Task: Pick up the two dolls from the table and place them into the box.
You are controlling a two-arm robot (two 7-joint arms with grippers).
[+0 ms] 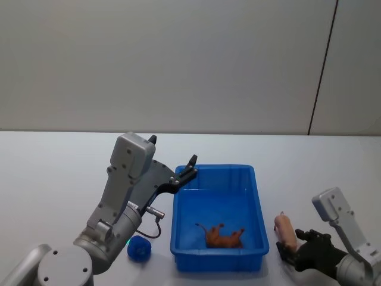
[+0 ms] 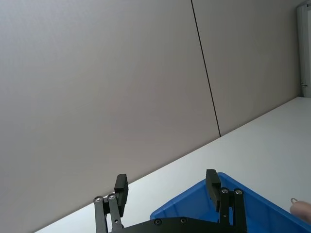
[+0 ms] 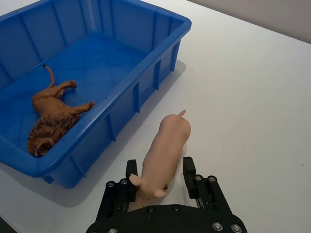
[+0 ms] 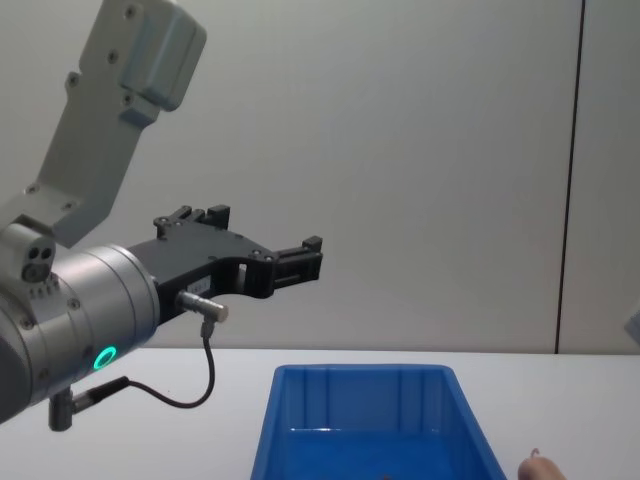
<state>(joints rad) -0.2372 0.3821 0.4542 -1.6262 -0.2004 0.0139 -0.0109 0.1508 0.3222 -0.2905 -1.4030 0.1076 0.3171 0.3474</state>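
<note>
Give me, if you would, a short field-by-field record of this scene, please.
box: blue bin on the white table
in box: orange-brown lion toy on its side
on table: pink pig right of the bin; dark blue lump left of it
right gripper: open, straddling the pig
left gripper: open, empty, raised near the bin's far left corner
</note>
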